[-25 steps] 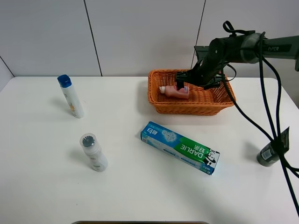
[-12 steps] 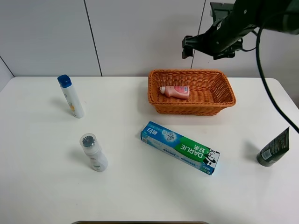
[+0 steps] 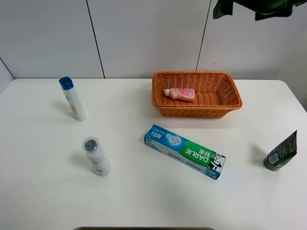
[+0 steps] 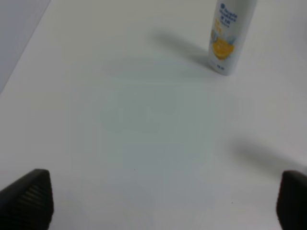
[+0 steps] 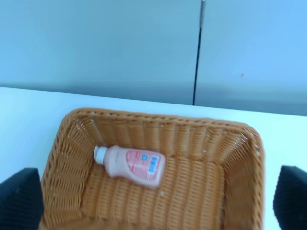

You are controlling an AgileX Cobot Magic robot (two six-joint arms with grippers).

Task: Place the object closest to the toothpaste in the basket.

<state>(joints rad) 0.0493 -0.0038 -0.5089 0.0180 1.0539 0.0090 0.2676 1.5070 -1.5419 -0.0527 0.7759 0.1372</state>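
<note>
The blue and green toothpaste box lies in the middle of the white table. A pink bottle lies on its side in the left part of the orange wicker basket; the right wrist view shows the bottle and the basket from above. My right gripper is high above the basket at the top edge of the exterior view. It is open and empty. My left gripper is open and empty above bare table; it does not show in the exterior view.
A white bottle with a blue cap stands at the far left, also in the left wrist view. A white bottle with a grey cap stands in front of it. A dark green tube stands at the right edge.
My right gripper has let go of the pink bottle in the basket and risen up and away to the top of the view. The bottle stays in the basket.
</note>
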